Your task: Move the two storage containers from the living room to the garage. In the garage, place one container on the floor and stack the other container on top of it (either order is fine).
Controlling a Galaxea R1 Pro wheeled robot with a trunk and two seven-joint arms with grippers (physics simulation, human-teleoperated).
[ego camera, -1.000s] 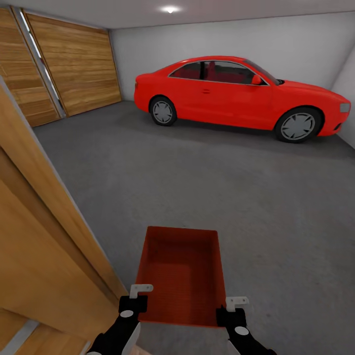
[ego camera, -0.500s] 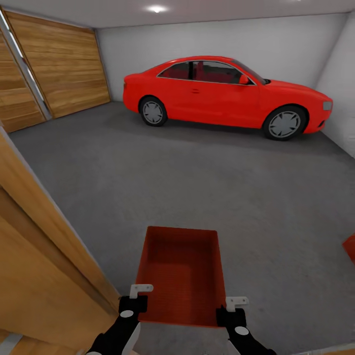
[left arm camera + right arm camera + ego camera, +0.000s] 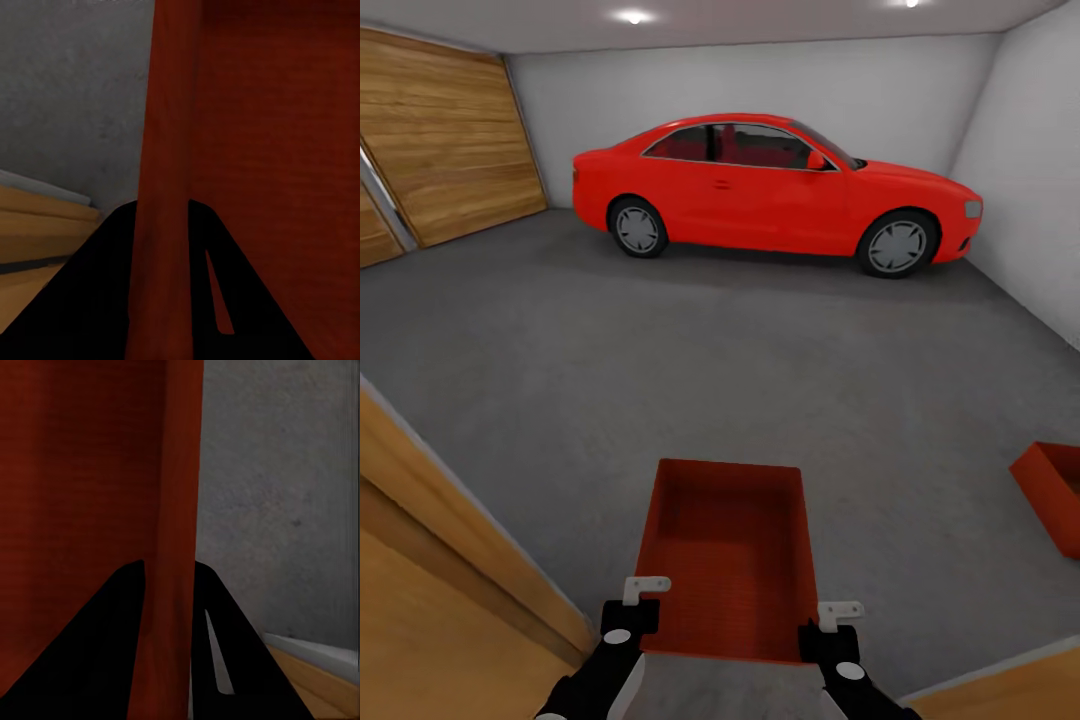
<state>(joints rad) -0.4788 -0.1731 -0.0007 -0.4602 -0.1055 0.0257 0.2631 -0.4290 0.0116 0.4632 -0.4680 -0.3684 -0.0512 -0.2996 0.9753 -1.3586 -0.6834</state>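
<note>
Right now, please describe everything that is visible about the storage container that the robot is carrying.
The carried container is an orange-red, shallow rectangular bin without a lid, with thin walls and a finely ribbed bottom; it looks like plastic and is empty. It is held level above the dark grey floor, its long side pointing ahead. The left gripper is shut on its left wall, the right gripper on its right wall, both near the closest end.

This is a home garage: a red coupe car (image 3: 770, 190) is parked along the white back wall (image 3: 760, 85) on a rough dark grey concrete floor (image 3: 710, 350). Wide wood-plank doors (image 3: 445, 140) (panelled, garage-style) fill the side, under round ceiling lights (image 3: 631, 16).
</note>
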